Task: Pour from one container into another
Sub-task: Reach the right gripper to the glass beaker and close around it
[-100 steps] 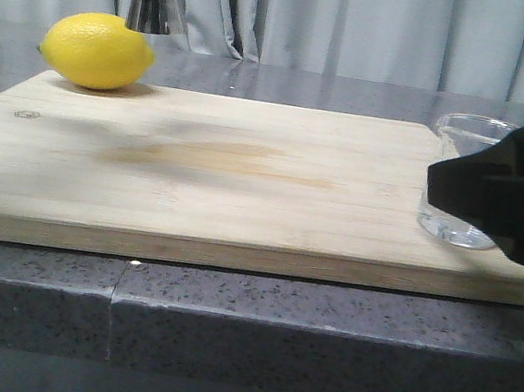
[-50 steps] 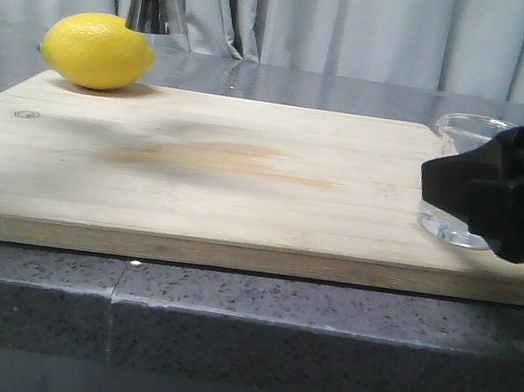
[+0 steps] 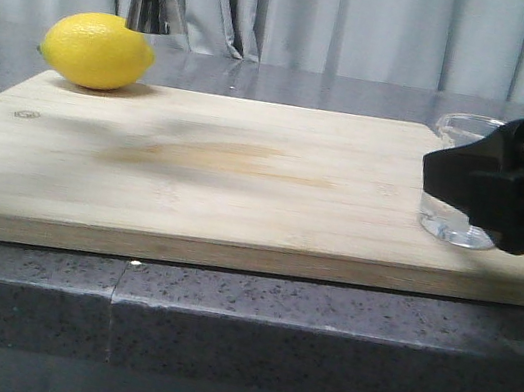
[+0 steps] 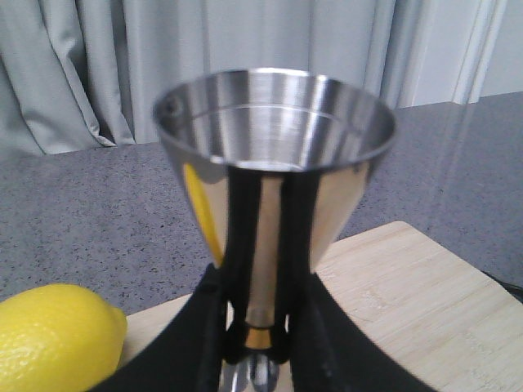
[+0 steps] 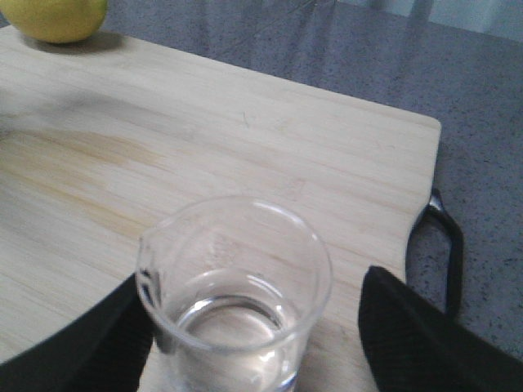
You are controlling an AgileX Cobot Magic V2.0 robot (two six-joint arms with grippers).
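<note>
The left gripper [image 4: 257, 347] clamps the shiny steel hourglass jigger [image 4: 274, 163] at its waist, upright, above the yellow lemon [image 3: 97, 49]; the right gripper [image 5: 245, 343] stands wide around the small clear glass beaker [image 5: 235, 286], not touching it, on the pale wooden cutting board [image 3: 246, 173] near its right edge.

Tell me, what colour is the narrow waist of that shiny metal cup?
Brass-gold, on the otherwise silvery steel jigger; clearest in the left wrist view.
</note>
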